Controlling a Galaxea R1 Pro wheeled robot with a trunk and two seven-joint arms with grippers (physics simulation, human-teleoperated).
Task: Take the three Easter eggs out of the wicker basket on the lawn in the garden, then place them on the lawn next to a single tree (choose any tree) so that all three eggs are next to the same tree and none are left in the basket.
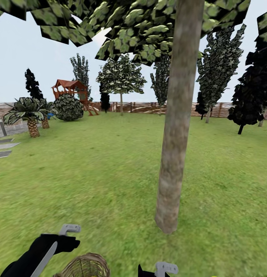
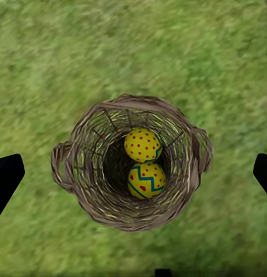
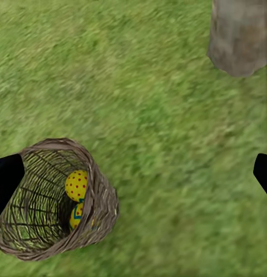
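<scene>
A small round brown basket of open woven wicker (image 2: 132,164) stood upright on the broad, slightly patchy green lawn (image 1: 102,169), at the bottom edge of the head view. Inside it lay two small yellow eggs, touching each other: one covered in red dots (image 2: 142,145), the other painted with red dots and a blue zigzag stripe (image 2: 146,180). Both also showed through the basket's mouth in the right wrist view. A small patch of yellow sat at the bottom right corner of the head view; what it was could not be told.

The left tool (image 2: 133,173) hung directly above the basket, its black fingers (image 2: 6,179) spread wide to either side of the rim and holding nothing. The right tool (image 3: 133,173) hovered over bare grass beside the basket, likewise wide open and empty.

The tall tree with a thick, bare, mottled grey-tan trunk (image 1: 177,127) rose from the grass near the basket, its blocky green canopy overhead. A brown slatted wooden fence (image 1: 149,107) ringed the garden behind, with a red play tower (image 1: 72,90) and a short palm (image 1: 31,115) to the left.
</scene>
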